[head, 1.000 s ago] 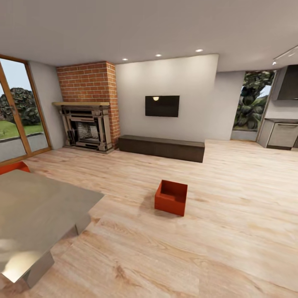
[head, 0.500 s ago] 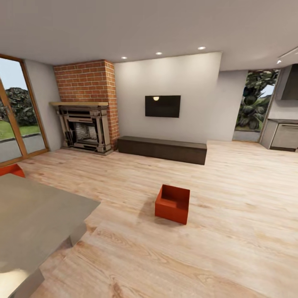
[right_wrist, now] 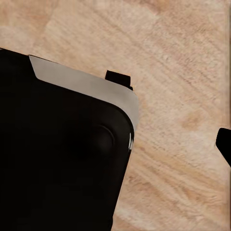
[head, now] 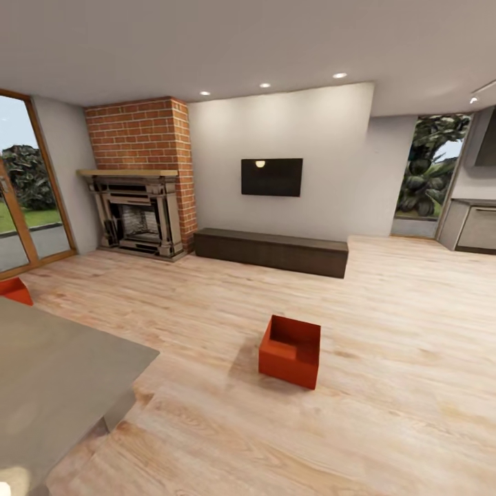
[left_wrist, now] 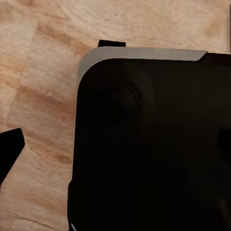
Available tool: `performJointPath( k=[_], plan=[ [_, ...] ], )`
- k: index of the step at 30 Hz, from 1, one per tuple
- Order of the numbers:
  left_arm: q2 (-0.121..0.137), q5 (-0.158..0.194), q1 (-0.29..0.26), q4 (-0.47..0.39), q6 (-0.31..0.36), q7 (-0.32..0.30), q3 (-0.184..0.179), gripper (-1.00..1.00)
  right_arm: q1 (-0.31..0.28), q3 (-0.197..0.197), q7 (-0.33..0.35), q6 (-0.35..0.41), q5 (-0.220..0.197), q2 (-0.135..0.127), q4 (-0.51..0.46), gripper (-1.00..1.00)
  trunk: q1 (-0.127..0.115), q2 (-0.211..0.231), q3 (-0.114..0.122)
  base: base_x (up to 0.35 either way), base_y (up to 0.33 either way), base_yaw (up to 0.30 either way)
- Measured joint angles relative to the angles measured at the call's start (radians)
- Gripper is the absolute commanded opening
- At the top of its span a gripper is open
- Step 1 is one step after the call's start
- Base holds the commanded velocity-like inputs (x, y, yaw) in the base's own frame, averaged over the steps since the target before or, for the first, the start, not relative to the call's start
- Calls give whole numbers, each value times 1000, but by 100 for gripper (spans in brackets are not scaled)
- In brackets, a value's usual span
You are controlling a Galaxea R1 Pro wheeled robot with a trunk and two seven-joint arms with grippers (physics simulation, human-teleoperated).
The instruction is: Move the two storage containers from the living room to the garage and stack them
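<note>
Comparing head-view frames, we see the whole scene sliding: the storage container sits lower and further right of centre than a second back, and the fireplace and grey table at lower left shift too, so that's camera/base motion, not the box moving. We judge we're still approaching in the living room; nothing picked up yet. The second container is just an orange-red corner at the left edge, cut off by the frame and partly behind the table. In the left wrist view, a dark body with a grey rim, probably our own base, covers most of the picture over wood planks; gripper state we cannot tell. The right wrist view is similar: dark body, planks, fingers not clearly seen, so we cannot tell released or clenched.
</note>
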Motion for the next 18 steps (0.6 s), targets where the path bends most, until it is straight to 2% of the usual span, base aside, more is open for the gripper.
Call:
performJointPath(
  k=[5,18],
  plan=[
    [0,0,0,0,0,0,0,100,0,0,-1,0,-10,0,0,100,0,0,0,323,0,-46],
    [0,0,0,0,1,0,0,100,0,0,0,0,-13,0,0,100,0,0,0,323,0,-238]
  ],
)
